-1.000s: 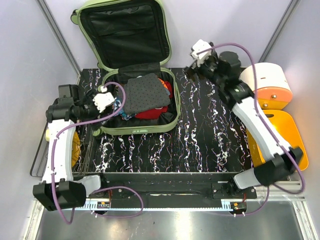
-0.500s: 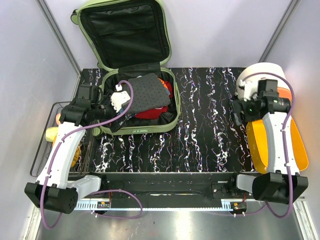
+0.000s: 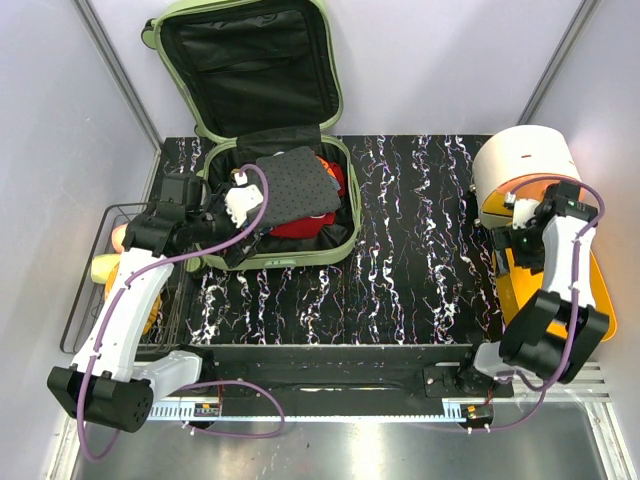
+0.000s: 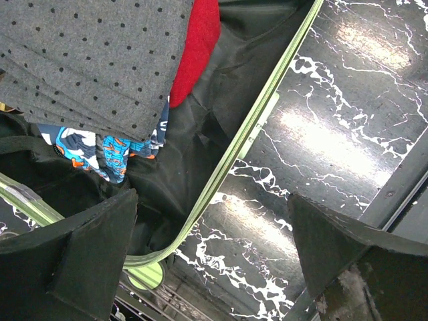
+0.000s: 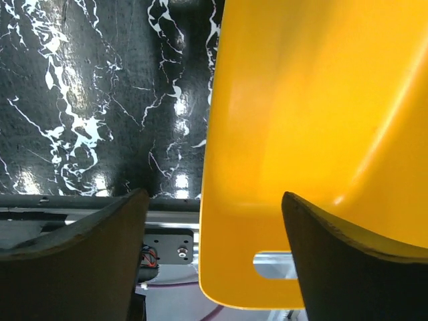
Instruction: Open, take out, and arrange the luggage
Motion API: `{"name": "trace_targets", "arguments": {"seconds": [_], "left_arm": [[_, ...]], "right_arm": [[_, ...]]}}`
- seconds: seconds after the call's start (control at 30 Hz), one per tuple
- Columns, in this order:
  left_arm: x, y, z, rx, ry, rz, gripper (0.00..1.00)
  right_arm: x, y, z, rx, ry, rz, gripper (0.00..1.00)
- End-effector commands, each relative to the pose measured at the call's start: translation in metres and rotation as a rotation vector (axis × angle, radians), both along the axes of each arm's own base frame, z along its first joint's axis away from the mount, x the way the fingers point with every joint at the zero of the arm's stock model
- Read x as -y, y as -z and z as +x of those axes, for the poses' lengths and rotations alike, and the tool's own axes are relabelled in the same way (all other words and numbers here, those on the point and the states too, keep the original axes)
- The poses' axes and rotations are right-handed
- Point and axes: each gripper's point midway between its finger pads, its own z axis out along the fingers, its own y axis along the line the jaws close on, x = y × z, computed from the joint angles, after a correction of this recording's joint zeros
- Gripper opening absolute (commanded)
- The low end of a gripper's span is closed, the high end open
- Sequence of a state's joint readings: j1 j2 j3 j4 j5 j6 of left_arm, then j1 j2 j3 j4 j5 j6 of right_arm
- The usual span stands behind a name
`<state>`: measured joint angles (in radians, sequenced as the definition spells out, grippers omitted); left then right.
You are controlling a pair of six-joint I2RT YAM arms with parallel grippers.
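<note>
The pale-green luggage [image 3: 283, 256] lies open at the back left of the table, its lid [image 3: 250, 60] leaning on the back wall. Its black-lined base holds a grey dotted cloth [image 3: 295, 185], a red cloth [image 3: 312, 226] and a blue patterned piece [image 4: 100, 148]. My left gripper [image 3: 232, 218] is open and empty over the base's front left corner. In the left wrist view the gripper [image 4: 214, 257] straddles the green rim [image 4: 254, 127], with the grey cloth [image 4: 87, 60] above. My right gripper [image 3: 515, 240] is open and empty over the yellow-orange tray [image 3: 590, 275].
A white cylinder with an orange base [image 3: 525, 165] stands at the back right. A wire basket [image 3: 112, 215] with a yellow object [image 3: 105, 268] sits left of the table. The right wrist view shows the tray [image 5: 314, 134] and the table's front edge [image 5: 167, 204].
My right arm swung from the back middle of the table to the right side, over the tray. My left gripper moved right, further in over the luggage base.
</note>
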<state>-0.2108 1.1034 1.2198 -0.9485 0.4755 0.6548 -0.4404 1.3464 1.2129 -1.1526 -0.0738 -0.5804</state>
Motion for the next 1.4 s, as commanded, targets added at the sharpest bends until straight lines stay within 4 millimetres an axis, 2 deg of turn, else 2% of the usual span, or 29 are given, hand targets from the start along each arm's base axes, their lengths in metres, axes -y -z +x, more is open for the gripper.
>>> {"name": "trace_targets", "arguments": {"seconds": [0.0, 0.07, 0.17, 0.2, 0.23, 0.3, 0.47, 0.67, 0.8, 0.87, 0.9, 1.0, 1.03, 1.07, 1.13, 1.17, 1.23, 1.27, 1.37], "left_arm": [[0.0, -0.014, 0.005, 0.072, -0.013, -0.008, 0.99], [-0.001, -0.015, 0.005, 0.077, -0.014, -0.008, 0.99], [0.001, -0.017, 0.005, 0.079, -0.008, -0.014, 0.99], [0.001, -0.018, 0.005, 0.08, -0.008, -0.018, 0.99], [0.003, -0.018, 0.005, 0.076, -0.004, -0.024, 0.99], [0.004, -0.02, 0.006, 0.076, -0.003, -0.03, 0.99], [0.005, -0.021, 0.008, 0.075, 0.0, -0.031, 0.99], [0.01, -0.021, 0.012, 0.045, -0.003, -0.059, 0.99], [0.015, -0.025, 0.021, 0.01, -0.052, -0.101, 0.99], [0.013, -0.024, 0.034, -0.009, -0.111, -0.102, 0.99], [0.013, -0.03, 0.039, -0.011, -0.141, -0.113, 0.99], [0.011, -0.03, 0.059, -0.03, -0.191, -0.097, 0.99], [0.011, -0.031, 0.062, -0.028, -0.192, -0.099, 0.99], [0.013, -0.036, 0.066, -0.017, -0.188, -0.103, 0.99], [0.015, -0.035, 0.074, -0.027, -0.19, -0.109, 0.99], [0.017, -0.039, 0.077, -0.025, -0.188, -0.115, 0.99], [0.019, -0.036, 0.082, -0.042, -0.197, -0.12, 0.99], [0.02, -0.037, 0.084, -0.045, -0.199, -0.122, 0.99], [0.019, -0.028, 0.088, -0.073, -0.221, -0.115, 0.99]], "right_arm": [[-0.006, 0.014, 0.006, -0.02, -0.032, 0.071, 0.74], [-0.016, 0.011, 0.003, -0.005, -0.065, 0.112, 0.61], [-0.039, 0.007, -0.021, -0.017, -0.127, 0.174, 0.42], [-0.045, 0.013, -0.032, -0.032, -0.158, 0.188, 0.32], [-0.049, 0.01, -0.038, -0.012, -0.183, 0.184, 0.15], [-0.06, 0.016, -0.05, -0.006, -0.255, 0.209, 0.0], [-0.086, 0.013, -0.073, 0.014, -0.36, 0.274, 0.0], [-0.117, -0.002, -0.085, 0.096, -0.654, 0.31, 0.0], [-0.143, -0.008, -0.072, 0.156, -0.906, 0.278, 0.0], [-0.152, -0.011, -0.061, 0.185, -0.981, 0.274, 0.0], [-0.155, -0.01, -0.056, 0.173, -1.007, 0.28, 0.0], [-0.172, -0.011, -0.048, 0.147, -1.103, 0.307, 0.0], [-0.186, -0.012, -0.051, 0.138, -1.182, 0.322, 0.0], [-0.192, -0.012, -0.051, 0.141, -1.208, 0.33, 0.0], [-0.205, -0.011, -0.057, 0.126, -1.258, 0.348, 0.0], [-0.22, -0.01, -0.062, 0.126, -1.33, 0.353, 0.0], [-0.233, -0.007, -0.072, 0.113, -1.341, 0.374, 0.0], [-0.246, -0.006, -0.078, 0.111, -1.402, 0.387, 0.0], [-0.267, 0.0, -0.099, 0.068, -1.488, 0.421, 0.0]]}}
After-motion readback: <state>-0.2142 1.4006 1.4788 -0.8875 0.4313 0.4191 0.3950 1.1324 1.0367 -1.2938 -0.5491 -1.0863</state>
